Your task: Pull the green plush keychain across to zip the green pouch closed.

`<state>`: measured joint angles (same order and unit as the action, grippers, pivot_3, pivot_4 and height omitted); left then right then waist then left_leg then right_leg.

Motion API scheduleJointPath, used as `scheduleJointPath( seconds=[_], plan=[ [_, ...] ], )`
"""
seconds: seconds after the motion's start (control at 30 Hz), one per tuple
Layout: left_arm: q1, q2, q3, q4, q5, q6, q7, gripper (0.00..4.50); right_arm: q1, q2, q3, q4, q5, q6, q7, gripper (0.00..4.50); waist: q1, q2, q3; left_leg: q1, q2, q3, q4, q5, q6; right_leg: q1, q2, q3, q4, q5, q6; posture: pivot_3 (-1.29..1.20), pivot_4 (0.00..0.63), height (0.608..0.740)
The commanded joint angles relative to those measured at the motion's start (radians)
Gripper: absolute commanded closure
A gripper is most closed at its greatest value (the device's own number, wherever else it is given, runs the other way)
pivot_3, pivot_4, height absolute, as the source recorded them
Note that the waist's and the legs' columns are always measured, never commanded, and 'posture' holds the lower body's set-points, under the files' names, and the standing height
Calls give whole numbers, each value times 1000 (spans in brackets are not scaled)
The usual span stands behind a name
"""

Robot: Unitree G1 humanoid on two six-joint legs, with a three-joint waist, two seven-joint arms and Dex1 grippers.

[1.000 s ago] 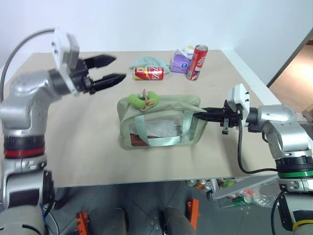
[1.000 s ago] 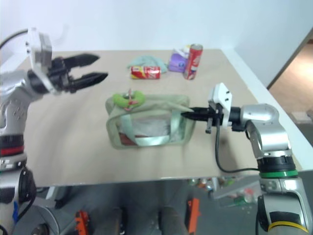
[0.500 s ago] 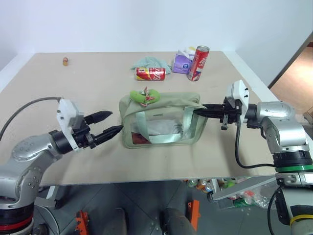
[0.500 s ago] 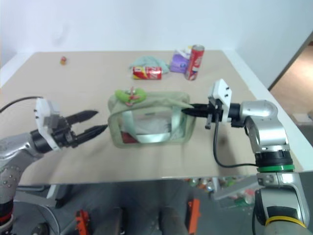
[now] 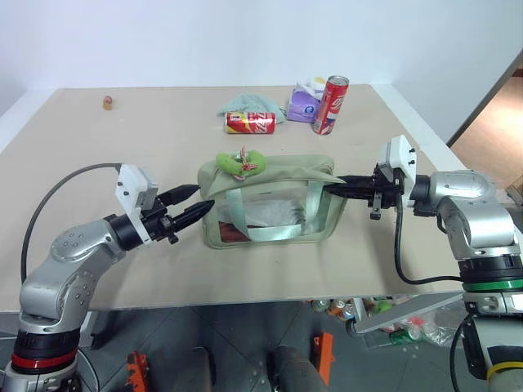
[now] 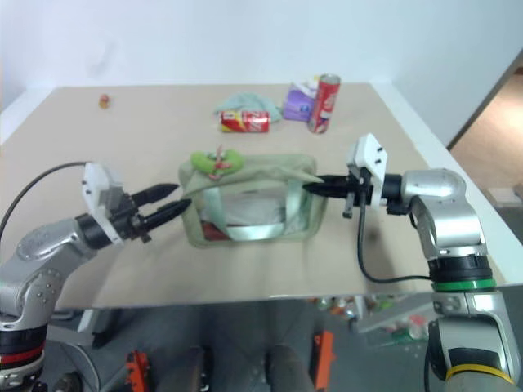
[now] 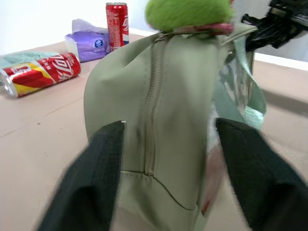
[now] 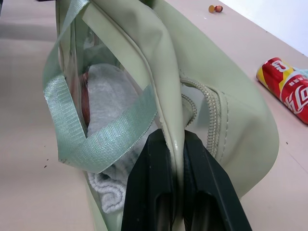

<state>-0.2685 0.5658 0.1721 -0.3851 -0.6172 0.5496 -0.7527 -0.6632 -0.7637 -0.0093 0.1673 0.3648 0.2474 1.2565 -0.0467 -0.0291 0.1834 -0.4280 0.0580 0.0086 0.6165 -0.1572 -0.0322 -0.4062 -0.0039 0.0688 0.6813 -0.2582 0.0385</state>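
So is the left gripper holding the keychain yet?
No, the left gripper is open at the pouch end, below the keychain.

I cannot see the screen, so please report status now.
Right gripper shut on green pouch end. Left gripper open, straddling pouch's other end. Green plush keychain unheld on top. Nothing blocking.

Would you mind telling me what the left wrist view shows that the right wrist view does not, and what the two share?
Left wrist view: the left gripper open astride the green pouch's end with its closed zipper seam, the green plush keychain on top, an upright red can and the purple tissue packet.

Right wrist view: the right gripper shut on the pouch's edge, white cloth behind the clear panel, and a small orange thing far off on the table.

Both: the pouch, its strap handles, and the lying red can.
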Motion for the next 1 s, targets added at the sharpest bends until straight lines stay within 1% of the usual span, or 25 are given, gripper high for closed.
scheduleJointPath(
  seconds=[0.03,0.07,0.1,0.13,0.17,0.27,0.4,0.43,0.47,0.63,0.67,0.7,0.73,0.77,0.8,0.93,1.0],
  plan=[
    [-27,2,-10,4,9,-31,-6,3194,8,-26,-39,-46,14,12,-11,4500,-1,0,0,0,0,0,0,0,0,0,0,0,0,0,0,0,150,740],
    [-29,4,-14,7,12,-35,-10,3702,11,-28,-40,-49,15,14,-13,4500,-1,0,0,0,0,1,0,0,0,0,0,1,0,0,0,0,150,740],
    [-31,6,-22,12,18,-39,-15,3870,12,-30,-42,-51,16,16,-15,4500,-1,0,0,0,0,1,0,0,0,0,0,1,0,0,0,0,150,740],
    [-32,7,-27,16,22,-43,-19,4331,12,-32,-43,-53,17,18,-17,4500,-1,0,0,0,0,1,0,0,0,0,0,1,0,0,0,0,150,740],
    [-34,6,-31,20,25,-46,-20,4427,13,-33,-44,-55,18,20,-20,4500,-1,0,0,0,0,1,0,0,0,0,0,1,0,0,0,0,150,740],
    [-43,1,-40,28,31,-53,-24,4427,22,-42,-46,-69,31,38,-21,4500,0,0,0,0,0,1,0,0,0,0,0,1,0,0,0,0,150,740],
    [-56,7,-54,27,34,-59,-34,4427,23,-60,-56,-102,83,146,-20,4500,1,0,0,0,0,1,0,0,0,0,0,1,0,0,1,0,150,740],
    [-57,9,-56,26,34,-58,-35,4500,27,-69,-55,-113,81,146,-13,3708,1,0,0,0,0,1,0,0,0,0,-1,1,0,0,1,0,150,740],
    [-58,11,-58,25,34,-58,-36,4500,30,-77,-54,-123,82,149,-9,3435,1,0,0,0,0,1,0,0,0,0,-1,1,0,0,1,0,150,740],
    [-61,13,-64,22,32,-52,-36,4500,10,-102,-88,-166,110,188,-22,1646,1,0,0,0,0,1,0,0,0,-1,-1,1,0,0,1,0,150,740],
    [-61,13,-66,21,32,-51,-36,4500,3,-106,-94,-177,116,196,-27,1388,1,0,0,-1,0,1,0,0,0,-1,-1,1,-1,0,1,0,150,740],
    [-60,11,-70,19,33,-50,-36,4500,-11,-112,-104,-199,133,220,-36,942,1,0,0,-1,0,1,0,0,0,0,-1,1,-1,0,1,0,150,740],
    [-60,11,-72,18,34,-49,-36,4500,-22,-116,-111,-215,146,238,-42,681,1,0,0,-1,0,1,0,0,0,-1,-1,1,-1,0,1,0,150,740],
    [-59,11,-75,17,35,-48,-37,4500,-41,-116,-118,-238,164,260,-52,223,1,0,0,-1,0,1,0,0,0,-1,-1,1,-1,0,1,0,150,740],
    [-57,12,-78,15,36,-47,-38,4500,-64,-112,-123,-260,181,277,-66,55,1,0,0,-1,0,1,0,0,0,-1,-1,1,-1,0,1,0,150,740],
    [-49,14,-84,8,35,-43,-40,4500,-133,-96,-118,-331,246,370,-100,55,1,0,0,-1,0,1,0,0,-1,-1,-1,1,-1,-1,1,0,150,740],
    [-47,12,-87,4,35,-42,-38,4500,-164,-61,-80,-363,235,351,-120,55,3,0,0,-1,0,1,0,-1,-1,-1,-1,1,-1,-1,1,0,150,740]
  ],
)
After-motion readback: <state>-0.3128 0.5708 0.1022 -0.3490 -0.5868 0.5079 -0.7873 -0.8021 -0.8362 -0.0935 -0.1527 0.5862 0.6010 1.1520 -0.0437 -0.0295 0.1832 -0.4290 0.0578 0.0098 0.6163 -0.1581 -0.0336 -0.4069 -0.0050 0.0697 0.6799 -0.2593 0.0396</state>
